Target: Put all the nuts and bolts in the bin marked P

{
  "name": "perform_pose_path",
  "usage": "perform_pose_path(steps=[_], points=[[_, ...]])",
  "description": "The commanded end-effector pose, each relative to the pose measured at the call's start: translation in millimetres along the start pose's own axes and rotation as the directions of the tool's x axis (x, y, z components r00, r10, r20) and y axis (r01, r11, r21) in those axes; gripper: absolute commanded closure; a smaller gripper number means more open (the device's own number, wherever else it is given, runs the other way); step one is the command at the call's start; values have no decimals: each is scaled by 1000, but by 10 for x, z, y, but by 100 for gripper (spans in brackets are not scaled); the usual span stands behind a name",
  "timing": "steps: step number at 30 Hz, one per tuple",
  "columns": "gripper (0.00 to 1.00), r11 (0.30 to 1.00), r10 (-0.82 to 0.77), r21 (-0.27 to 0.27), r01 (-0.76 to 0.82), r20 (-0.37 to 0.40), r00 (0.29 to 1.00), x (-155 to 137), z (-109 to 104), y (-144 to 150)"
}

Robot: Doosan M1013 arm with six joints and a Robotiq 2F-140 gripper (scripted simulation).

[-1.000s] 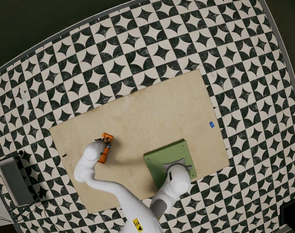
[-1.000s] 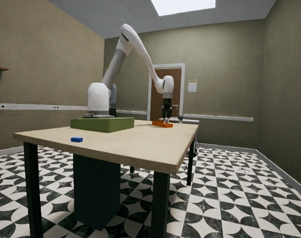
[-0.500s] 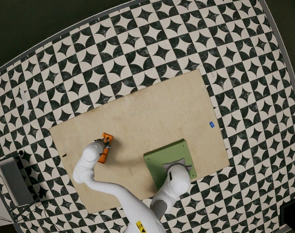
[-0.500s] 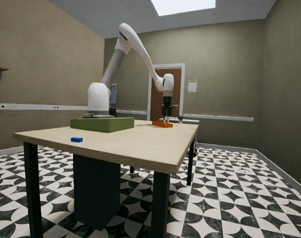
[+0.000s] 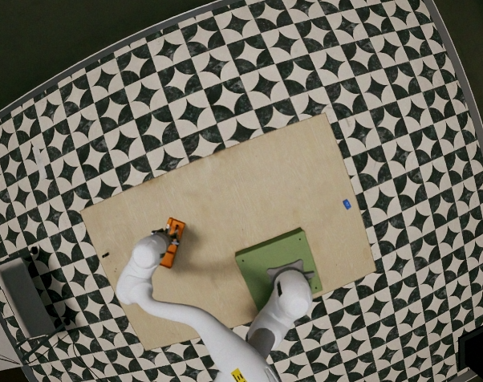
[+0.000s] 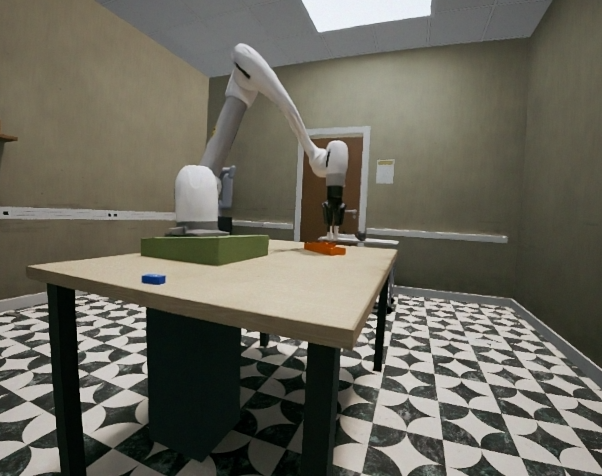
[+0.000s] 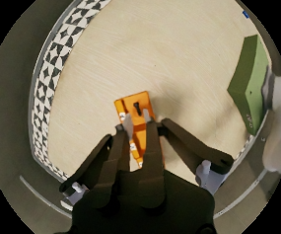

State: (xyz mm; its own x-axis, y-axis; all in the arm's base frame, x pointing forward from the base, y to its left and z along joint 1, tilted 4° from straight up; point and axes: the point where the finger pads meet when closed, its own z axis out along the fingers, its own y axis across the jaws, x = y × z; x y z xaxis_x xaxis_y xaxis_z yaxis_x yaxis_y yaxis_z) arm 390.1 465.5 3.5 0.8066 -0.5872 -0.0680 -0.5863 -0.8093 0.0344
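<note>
1. We see the white arm (image 5: pixel 200 320) standing on a green base plate (image 5: pixel 270 250) at one edge of the wooden table (image 5: pixel 253 184). It reaches sideways across the top.
2. The gripper (image 5: pixel 172 237) points straight down over an orange tray (image 5: pixel 176 225), which lies flat on the table well apart from the base plate.
3. In the exterior view the gripper (image 6: pixel 332 236) has its fingertips right at the top of the orange tray (image 6: pixel 324 248). We cannot tell whether they touch it.
4. From the wrist camera, the gripper (image 7: pixel 136 117) has its jaws drawn in to a narrow gap, both tips lying within the width of the orange tray (image 7: pixel 124 107). We cannot tell whether anything is pinched between them.
5. A dark slot-shaped mark shows in the tray just past the tips; it is too small for us to name. We cannot read any letter on the tray.
6. A small blue block (image 5: pixel 347 204) lies alone near the opposite side of the table, far from the gripper.
</note>
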Motion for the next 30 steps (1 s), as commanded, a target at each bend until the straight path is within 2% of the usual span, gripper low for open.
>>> perform_pose_path(steps=[1,4,10,16,18,19,23,30], points=[[74,1000,0,1,0,0,1000,0,-22,-4],[74,1000,0,1,0,0,1000,0,-22,-4],[74,968,-252,1,252,-1,968,-451,-27,-220],[74,893,-450,1,450,-3,893,-903,-33,-436],[74,893,-450,1,450,-3,893,-903,-33,-436],[74,843,-538,1,538,-3,843,-979,-34,-472],[74,773,-634,0,634,-5,773,-1279,-38,-616],[74,597,-803,-2,803,-7,597,-1805,-44,-868]])
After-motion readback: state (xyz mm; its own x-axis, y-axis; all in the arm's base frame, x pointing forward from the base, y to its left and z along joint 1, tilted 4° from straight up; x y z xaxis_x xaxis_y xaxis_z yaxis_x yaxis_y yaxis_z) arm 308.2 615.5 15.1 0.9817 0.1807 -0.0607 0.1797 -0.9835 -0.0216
